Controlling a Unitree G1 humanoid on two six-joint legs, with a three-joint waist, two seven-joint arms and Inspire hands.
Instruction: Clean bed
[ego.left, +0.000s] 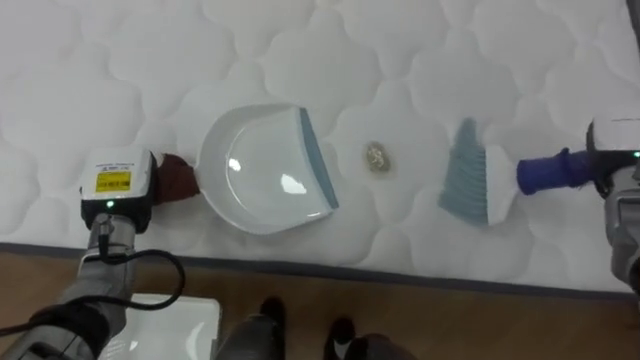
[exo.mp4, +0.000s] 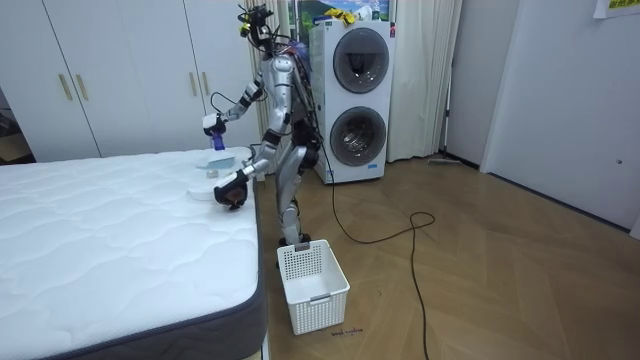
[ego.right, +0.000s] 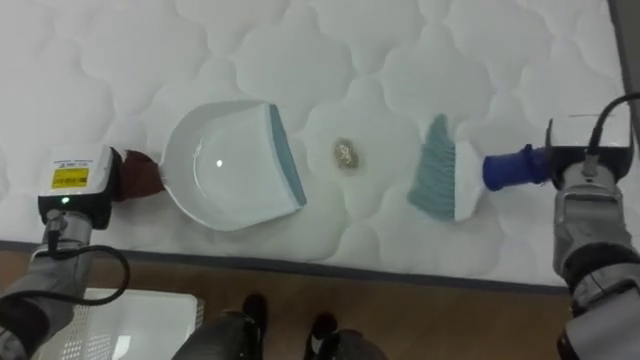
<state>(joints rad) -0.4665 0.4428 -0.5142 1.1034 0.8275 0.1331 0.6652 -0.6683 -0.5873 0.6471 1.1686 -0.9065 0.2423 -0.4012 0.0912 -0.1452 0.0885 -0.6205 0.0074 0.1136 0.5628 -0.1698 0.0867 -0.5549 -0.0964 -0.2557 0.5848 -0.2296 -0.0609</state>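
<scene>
When dealing with the scrap, treat it as very light, loose and apt to roll or scatter on the quilted mattress. Do not pinch; sweep instead. Position: between pan and brush, apart from both, nearer the pan's lip.

Left hand: closed on the pan's rear handle, with the pan flat on the mattress near the bed's edge and its lip toward the scrap. Right hand: gripping the brush by its blue handle, bristles toward the scrap.

Pan: judged rigid, light plastic, smooth inside. Hold at the handle only, and press the lip into the soft quilting to close any gap beneath it.

Brush: stiff body, soft bristles. Keep hold at the blue handle, well back from the bristles.

Expect the mattress to yield and dimple under pressure, so use short, light strokes along the surface toward the lip. Avoid flicking: risk of sending the scrap over the edge to the floor beside the basket.
</scene>
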